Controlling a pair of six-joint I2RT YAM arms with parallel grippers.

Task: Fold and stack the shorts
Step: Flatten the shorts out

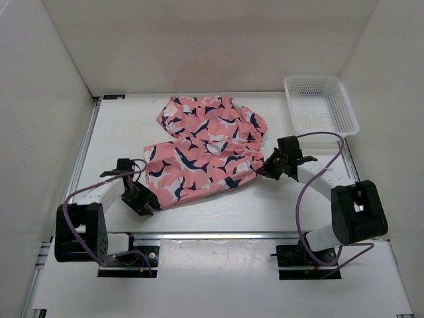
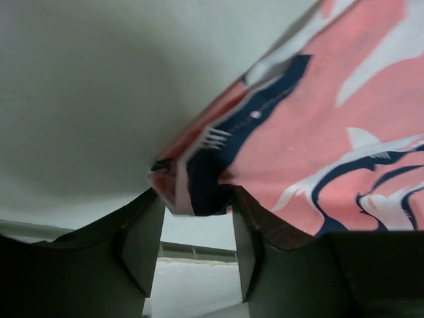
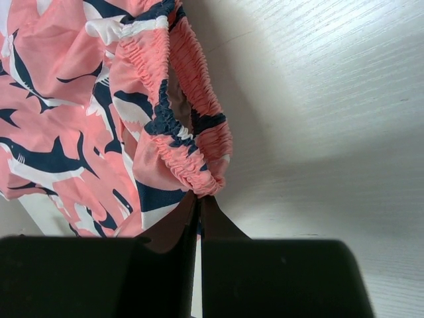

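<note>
The salmon-pink shorts (image 1: 199, 165) with navy and white shark shapes lie spread at the table's middle. A rumpled mass of the same fabric (image 1: 212, 116) lies just behind, touching them; I cannot tell if it is a separate pair. My left gripper (image 1: 147, 204) is at their near left corner. In the left wrist view it (image 2: 197, 194) is open, with the corner of the shorts (image 2: 199, 185) between its fingertips. My right gripper (image 1: 267, 169) is at their right edge. In the right wrist view it (image 3: 200, 197) is shut on the gathered elastic waistband (image 3: 189, 159).
A white plastic mesh basket (image 1: 350, 112) stands at the back right, empty. White walls enclose the table on the left, back and right. A metal rail (image 1: 212, 235) runs along the near edge between the arm bases.
</note>
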